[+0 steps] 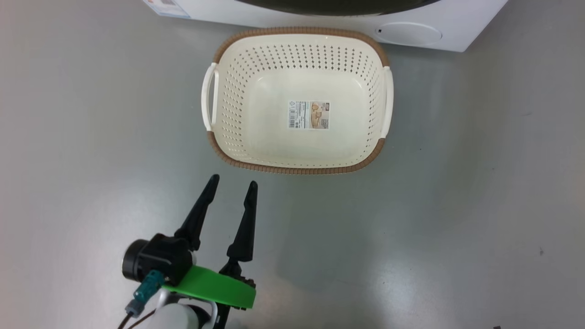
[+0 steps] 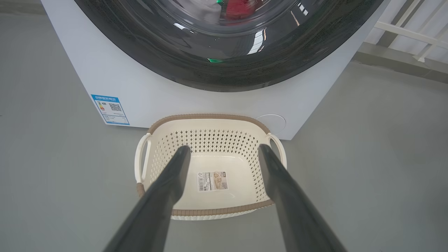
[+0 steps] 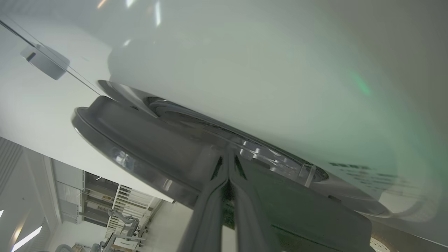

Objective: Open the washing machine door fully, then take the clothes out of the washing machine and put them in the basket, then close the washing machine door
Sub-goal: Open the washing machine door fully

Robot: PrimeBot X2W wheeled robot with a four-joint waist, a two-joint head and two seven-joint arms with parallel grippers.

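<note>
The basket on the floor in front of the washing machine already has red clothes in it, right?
No. The basket stands on the floor in front of the washing machine, but the head view shows it empty bar a sticker; the red clothes sit behind the door glass.

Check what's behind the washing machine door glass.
Through the washing machine door glass, red fabric and a white cloth show. The door's wide black rim hides anything else inside.
</note>
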